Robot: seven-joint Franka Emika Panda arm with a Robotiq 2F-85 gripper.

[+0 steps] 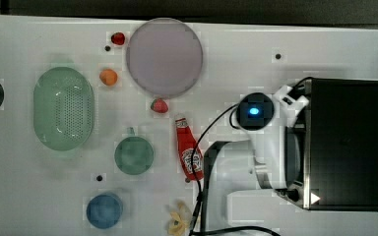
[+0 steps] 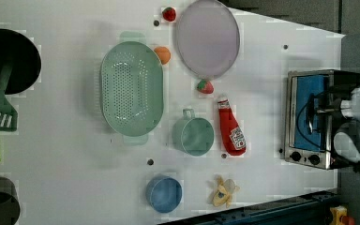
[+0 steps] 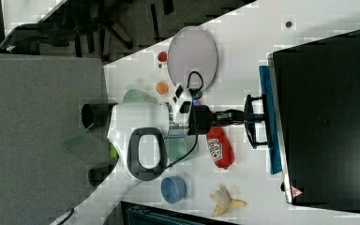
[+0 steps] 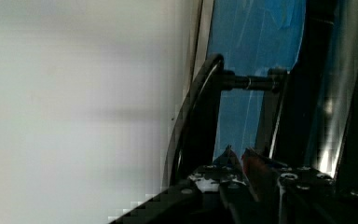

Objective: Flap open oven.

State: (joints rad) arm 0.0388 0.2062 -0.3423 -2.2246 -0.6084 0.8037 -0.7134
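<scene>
**Blue glass, black handle: the tool is at the oven door**

Blue-tinted glass marks the door of the oven (image 3: pixel 326 126), a black box with a silver front frame that sits at the right end of the white desk (image 1: pixel 256 44) in the top view. In the right view the door looks upright against the frame, so the flap has not been opened.

The tool (image 3: pixel 251 123) is right at the door handle (image 3: pixel 254 121), with the arm reaching across from the right view's left. In the wrist view the dark curved handle (image 4: pixel 200 116) and its mounting post stand in front of the blue glass, and the tool's parts sit close beside it. Whether the tool is clenched on the handle or released, I cannot tell.

By my reading, the step in hand is taking hold of the handle. The next move calls for a firm hold, then a pull away from the oven front that curves downward, following the door's hinge at its lower edge. A straight pull might drag the whole oven along the desk instead.

A ketchup bottle (image 1: pixel 188 156) lies well apart from the oven.
</scene>
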